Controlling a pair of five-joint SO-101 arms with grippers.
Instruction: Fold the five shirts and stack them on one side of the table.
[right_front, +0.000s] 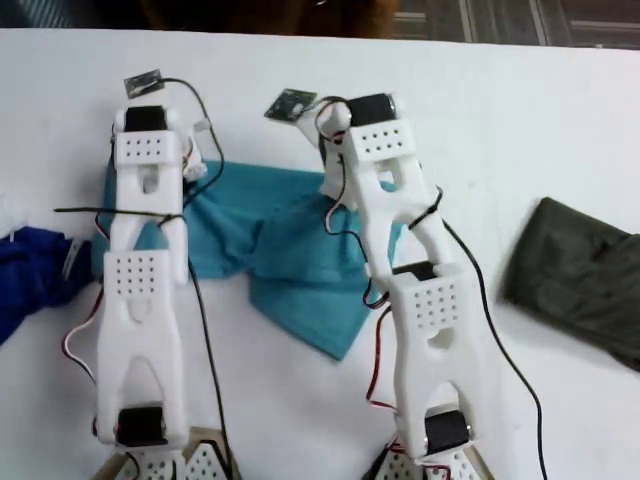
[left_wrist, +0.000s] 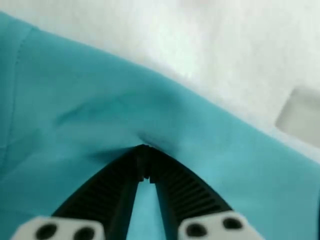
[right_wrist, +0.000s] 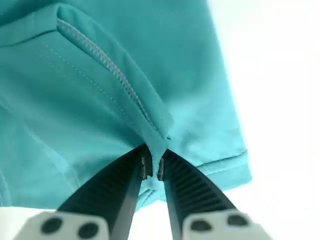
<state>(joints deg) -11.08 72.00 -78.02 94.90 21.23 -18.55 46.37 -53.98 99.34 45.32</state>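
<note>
With left gripper (left_wrist: 145, 172) and right gripper (right_wrist: 152, 167) each clamped on a thin pinch of teal shirt (left_wrist: 100, 100), uneven pulling may slip it free

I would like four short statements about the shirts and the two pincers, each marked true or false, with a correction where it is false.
1. The left pincer and the right pincer are both shut on the teal shirt. True.
2. The dark shirt lies between the two pincers. False: it lies apart, on the right side of the table.
3. A blue shirt lies at the left edge of the high view. True.
4. The teal shirt is folded into a neat rectangle. False: it lies rumpled and uneven.
</note>
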